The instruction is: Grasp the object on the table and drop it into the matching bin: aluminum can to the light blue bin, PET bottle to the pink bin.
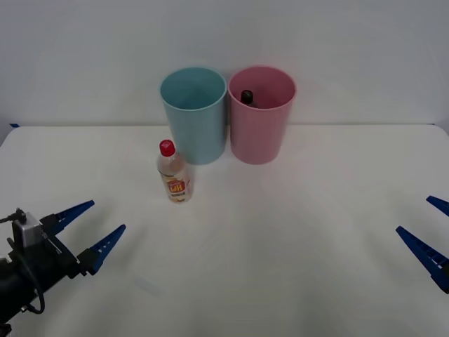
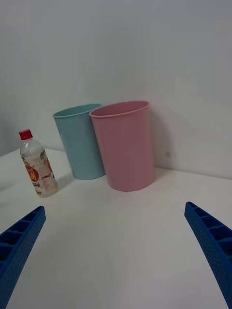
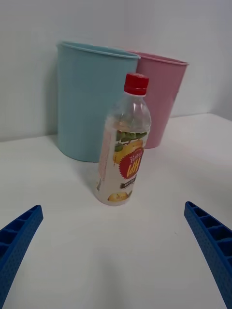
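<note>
Front view high, looking down; wrist views low, facing PET bottle (image 3: 123, 145), left nearer.

The bottle (image 3: 122, 149) is showing clear, glossy plastic, with a smooth red plastic cap (image 3: 136, 83) and a shiny printed orange-yellow label (image 3: 128, 164). The pink bin (image 2: 124, 145) and the light blue bin (image 2: 79, 141) are looking like smooth, plain plastic with a soft sheen. The surface (image 1: 280, 246) is appearing white, flat and matt. The left gripper (image 1: 88, 229) and right gripper (image 1: 429, 232) are showing blue, ribbed, matt plastic fingers (image 3: 212, 241).
</note>
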Robot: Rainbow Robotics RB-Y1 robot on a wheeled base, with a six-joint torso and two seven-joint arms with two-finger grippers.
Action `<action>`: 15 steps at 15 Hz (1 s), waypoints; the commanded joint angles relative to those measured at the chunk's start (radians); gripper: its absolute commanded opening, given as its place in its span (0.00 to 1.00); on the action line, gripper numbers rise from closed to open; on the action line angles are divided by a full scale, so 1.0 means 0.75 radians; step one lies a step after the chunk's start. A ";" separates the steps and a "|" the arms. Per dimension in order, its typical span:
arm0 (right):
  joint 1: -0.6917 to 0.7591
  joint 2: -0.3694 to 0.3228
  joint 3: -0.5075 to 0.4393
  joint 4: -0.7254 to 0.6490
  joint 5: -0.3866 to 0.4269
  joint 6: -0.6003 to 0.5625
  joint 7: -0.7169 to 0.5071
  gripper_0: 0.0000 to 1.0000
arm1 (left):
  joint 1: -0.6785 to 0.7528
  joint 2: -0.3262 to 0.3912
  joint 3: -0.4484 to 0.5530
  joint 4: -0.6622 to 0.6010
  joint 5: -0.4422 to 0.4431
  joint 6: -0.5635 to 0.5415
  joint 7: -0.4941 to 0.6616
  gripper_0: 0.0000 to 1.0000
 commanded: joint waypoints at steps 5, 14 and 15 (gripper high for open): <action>0.000 0.000 0.000 0.000 0.000 0.000 0.000 1.00 | -0.237 -0.001 -0.096 0.236 0.000 0.002 -0.050 1.00; 0.000 0.000 0.000 0.000 0.000 0.000 0.000 1.00 | -0.475 -0.096 -0.135 0.474 -0.053 0.037 -0.215 1.00; 0.000 0.000 0.000 0.000 0.000 0.000 0.000 1.00 | -0.481 -0.108 -0.135 0.474 -0.061 0.047 -0.234 1.00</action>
